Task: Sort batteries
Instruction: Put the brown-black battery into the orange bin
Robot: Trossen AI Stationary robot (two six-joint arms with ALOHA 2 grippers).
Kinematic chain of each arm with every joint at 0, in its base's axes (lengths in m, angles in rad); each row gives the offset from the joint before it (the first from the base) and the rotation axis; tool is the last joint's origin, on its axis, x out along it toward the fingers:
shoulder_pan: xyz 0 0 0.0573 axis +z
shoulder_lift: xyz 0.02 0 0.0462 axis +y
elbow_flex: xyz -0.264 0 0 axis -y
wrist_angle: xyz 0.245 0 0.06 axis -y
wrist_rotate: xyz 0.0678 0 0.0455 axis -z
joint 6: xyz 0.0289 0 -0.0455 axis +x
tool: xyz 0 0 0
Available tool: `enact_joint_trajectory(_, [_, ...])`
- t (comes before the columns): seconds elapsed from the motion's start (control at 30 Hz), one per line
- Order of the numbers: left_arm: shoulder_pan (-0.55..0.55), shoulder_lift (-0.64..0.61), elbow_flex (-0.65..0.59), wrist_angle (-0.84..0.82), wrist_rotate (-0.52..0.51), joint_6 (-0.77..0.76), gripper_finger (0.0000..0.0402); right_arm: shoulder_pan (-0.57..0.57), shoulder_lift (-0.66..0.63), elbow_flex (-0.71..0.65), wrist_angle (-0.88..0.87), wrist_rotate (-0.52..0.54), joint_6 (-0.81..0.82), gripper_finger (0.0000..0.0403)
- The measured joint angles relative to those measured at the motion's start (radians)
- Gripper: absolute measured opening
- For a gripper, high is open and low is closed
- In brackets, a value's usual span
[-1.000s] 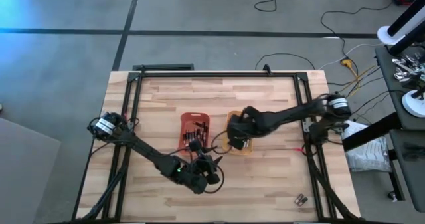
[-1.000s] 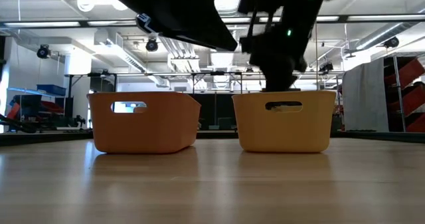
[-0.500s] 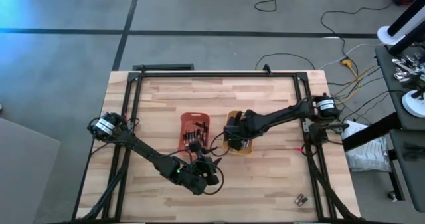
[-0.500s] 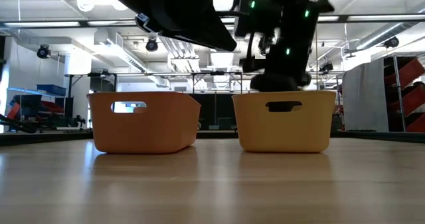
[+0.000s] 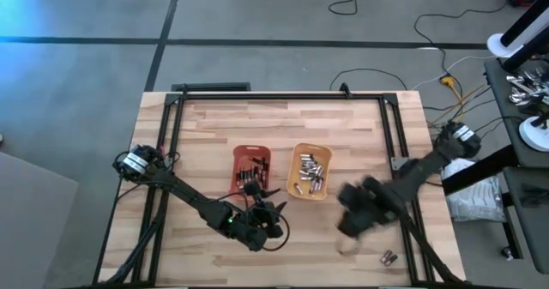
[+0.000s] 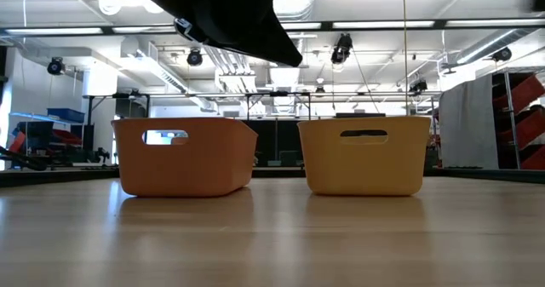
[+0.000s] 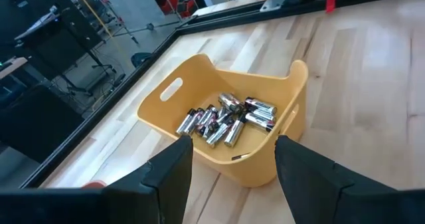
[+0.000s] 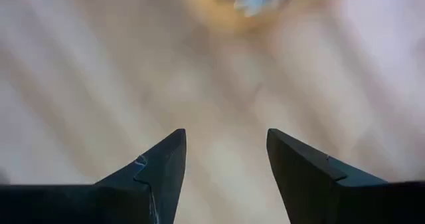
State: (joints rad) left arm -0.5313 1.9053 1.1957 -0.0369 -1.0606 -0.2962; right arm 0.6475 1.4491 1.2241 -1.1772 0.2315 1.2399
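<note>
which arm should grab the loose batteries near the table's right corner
Right. Its gripper is on that side, jaws open, nearer the loose batteries. The left gripper sits by the orange tray, farther off.

Pale butcher-block wooden table sat mid-frame with a black metal frame round its edges. An orange rectangular plastic tray and a yellow rectangular plastic tray stood side by side near the centre, not touching. Loose black cables snaked over the grey floor at upper right, and a small dark object lay at the table's lower right corner, too tiny to identify.
</note>
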Motion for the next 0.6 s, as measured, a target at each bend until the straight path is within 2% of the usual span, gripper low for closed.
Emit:
enact_joint_trajectory(0.13, [0.007, 0.003, 0.0, 0.0, -0.007, -0.005, 0.0192, 0.228, 0.001, -0.058, 0.032, -0.071, 0.386, 0.0203])
enact_joint_trajectory(0.2, [0.015, 0.004, 0.0, 0.0, -0.007, -0.024, 0.0192, 0.313, 0.016, -0.09, 0.094, -0.114, 0.519, 0.0203])
enact_joint_trajectory(0.3, [0.022, 0.004, 0.0, 0.008, -0.007, -0.045, 0.0192, 0.408, 0.053, -0.137, 0.166, -0.137, 0.609, 0.0203])
enact_joint_trajectory(0.4, [0.024, 0.005, 0.0, 0.016, -0.006, -0.049, 0.0192, 0.455, 0.085, -0.182, 0.218, -0.175, 0.762, 0.0205])
enact_joint_trajectory(0.53, [0.024, 0.005, 0.0, 0.035, -0.004, -0.053, 0.0192, 0.464, 0.103, -0.233, 0.314, -0.333, 0.766, 0.0228])
enact_joint_trajectory(0.6, [0.024, 0.005, 0.0, 0.046, -0.004, -0.053, 0.0192, 0.46, 0.106, -0.239, 0.315, -0.359, 0.782, 0.0249])
